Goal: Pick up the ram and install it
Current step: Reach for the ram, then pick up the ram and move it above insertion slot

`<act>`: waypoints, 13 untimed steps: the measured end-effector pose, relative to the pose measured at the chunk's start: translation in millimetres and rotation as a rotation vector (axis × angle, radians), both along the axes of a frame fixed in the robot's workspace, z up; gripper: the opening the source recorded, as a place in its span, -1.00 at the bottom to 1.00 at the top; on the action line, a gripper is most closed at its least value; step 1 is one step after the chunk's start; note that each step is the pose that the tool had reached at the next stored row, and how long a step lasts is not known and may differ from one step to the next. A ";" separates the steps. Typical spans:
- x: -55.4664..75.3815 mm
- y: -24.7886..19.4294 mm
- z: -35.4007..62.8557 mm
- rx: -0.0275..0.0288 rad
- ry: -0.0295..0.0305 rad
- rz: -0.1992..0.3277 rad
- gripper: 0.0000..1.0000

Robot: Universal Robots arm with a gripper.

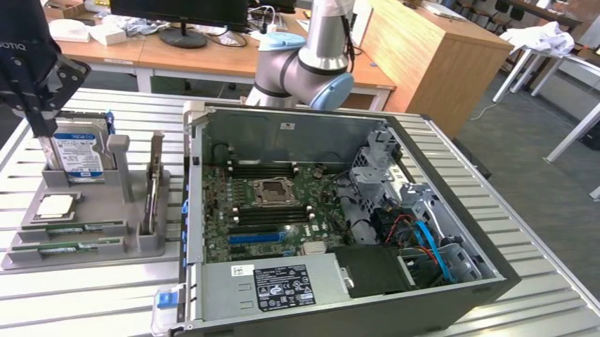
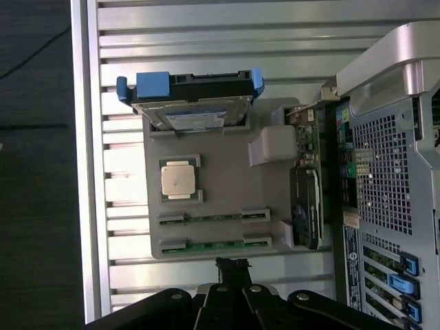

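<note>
So the pincer (image 1: 41, 126) is shut on nothing, hanging over the ram end of the gray holder (image 1: 98, 200). The ram (image 1: 67, 246) stands on edge in that same end, lower down, with its long axis crosswise to the holder's length.

Two ram strips (image 1: 73, 228) in grey tray (image 1: 97, 210)

An open computer case (image 1: 281, 133) lies on a slatted metal table (image 1: 84, 298), motherboard (image 1: 235, 210) exposed. Beside it, a grey holder (image 1: 98, 202) carries a hard drive (image 1: 77, 156) (standing upright) and a square processor (image 1: 55, 205).
</note>
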State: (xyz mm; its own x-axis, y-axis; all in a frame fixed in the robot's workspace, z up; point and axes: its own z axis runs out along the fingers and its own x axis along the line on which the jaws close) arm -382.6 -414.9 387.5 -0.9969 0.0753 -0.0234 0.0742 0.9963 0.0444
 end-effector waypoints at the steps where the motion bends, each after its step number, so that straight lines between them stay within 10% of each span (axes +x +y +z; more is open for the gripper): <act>1: 0.0 -0.8 0.0 0.0000 0.0000 0.000 -0.80; 13: 0.0 -0.9 0.0 0.0000 0.0000 0.000 -0.80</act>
State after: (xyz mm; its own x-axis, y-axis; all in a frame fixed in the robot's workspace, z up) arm -382.6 -415.8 387.5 -0.9969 0.0752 -0.0234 0.0742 0.9963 0.0444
